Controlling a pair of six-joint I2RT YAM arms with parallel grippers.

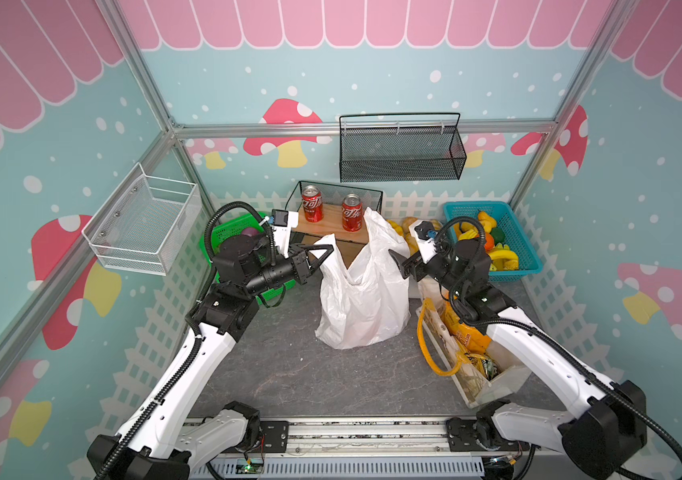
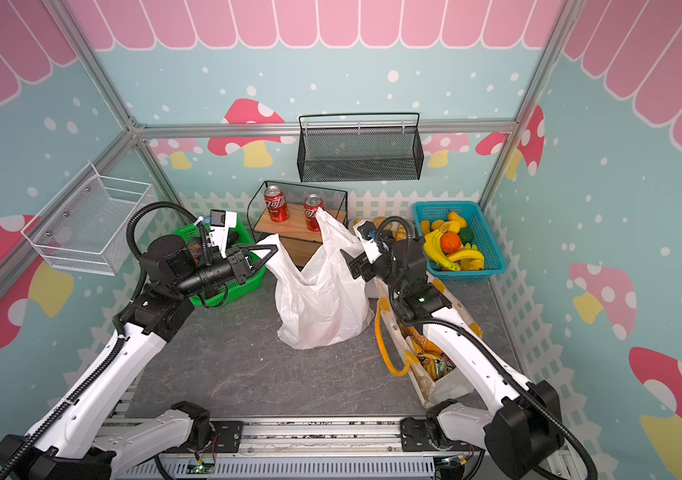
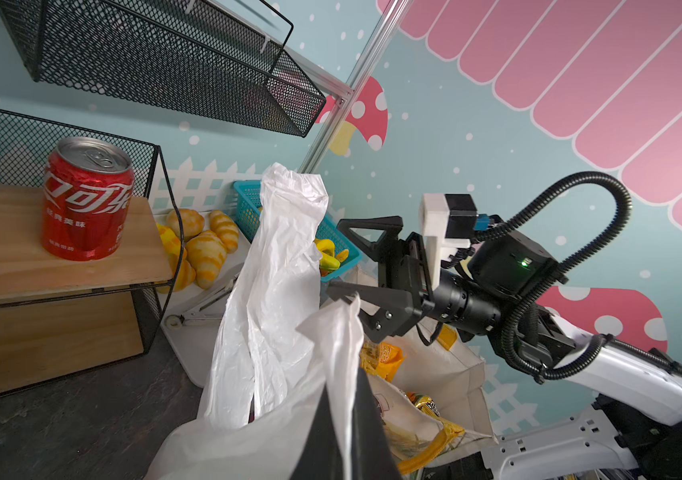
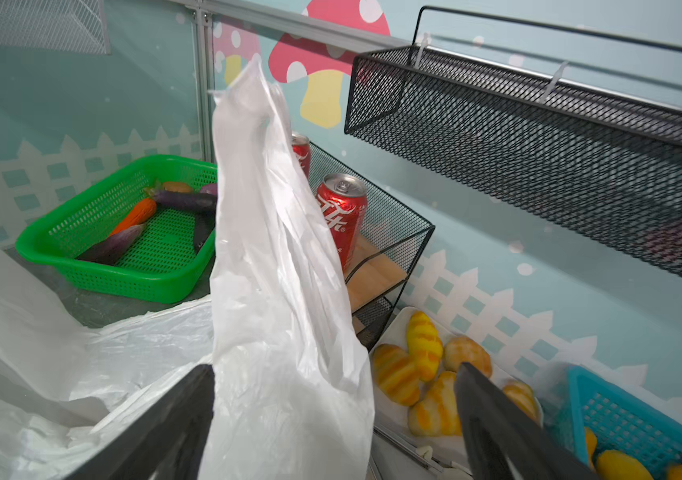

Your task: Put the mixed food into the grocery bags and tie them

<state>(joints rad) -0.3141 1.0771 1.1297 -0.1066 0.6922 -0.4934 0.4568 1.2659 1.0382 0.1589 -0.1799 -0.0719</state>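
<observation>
Shows white plastic bag [image 1: 362,307] upright at frame centre in both top views; left gripper [image 1: 328,250] clamped on its left handle; right gripper [image 1: 396,262], jaws apart, straddling right handle; fabric tote [image 1: 493,388] lower right.

My left arm [image 1: 189,365] and right arm [image 1: 538,351], both mounted on the rail [image 1: 364,432]. Nearest the rail, white shells dotted with small dark screw holes; farther from it, black cylindrical joint housings. A ribbed black cable [image 3: 597,178] loops over each wrist. My fingers [image 3: 389,299] are black open triangles; behind them sit a white-bracketed wrist camera [image 3: 457,210] with a blue plug and a green light [image 3: 526,262].
</observation>
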